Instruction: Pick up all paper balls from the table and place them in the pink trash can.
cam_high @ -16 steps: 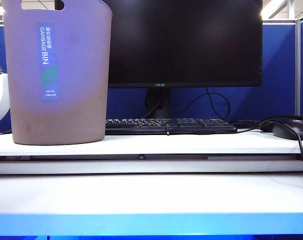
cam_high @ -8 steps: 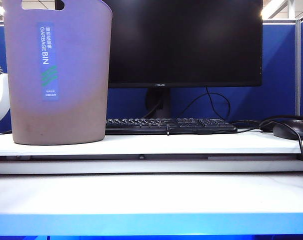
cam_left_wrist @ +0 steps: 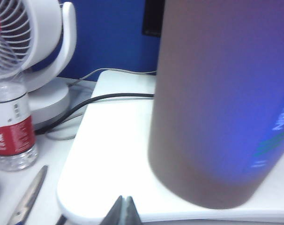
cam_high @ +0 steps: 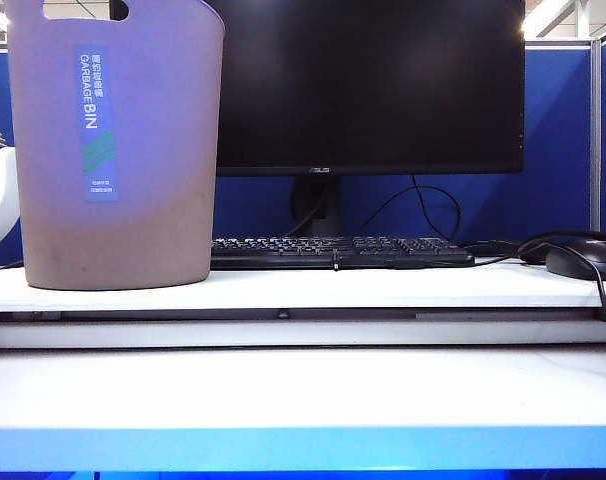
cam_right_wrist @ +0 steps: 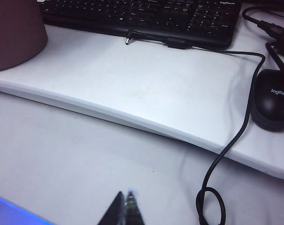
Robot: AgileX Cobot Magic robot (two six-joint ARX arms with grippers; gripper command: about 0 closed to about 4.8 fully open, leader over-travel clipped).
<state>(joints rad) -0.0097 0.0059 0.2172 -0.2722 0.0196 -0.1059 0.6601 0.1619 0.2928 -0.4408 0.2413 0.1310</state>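
A blue office partition backs the flat white desk point(cam_high: 303, 395) with its raised shelf, black monitor point(cam_high: 368, 85) and black keyboard point(cam_right_wrist: 146, 16). My left gripper point(cam_left_wrist: 123, 209) has its jaws pressed shut and empty, with the tall mauve-pink plastic trash can point(cam_left_wrist: 221, 103) just ahead of it on the shelf; a red-labelled water bottle point(cam_left_wrist: 10, 117) and a white fan point(cam_left_wrist: 32, 42) stand off to one side. My right gripper point(cam_right_wrist: 125, 206) is likewise closed on nothing, over bare desk, a black mouse point(cam_right_wrist: 272, 99) beyond. I see no paper balls anywhere, so presumably they are binned. Such wads would be light and crushable, best pinched across the middle.
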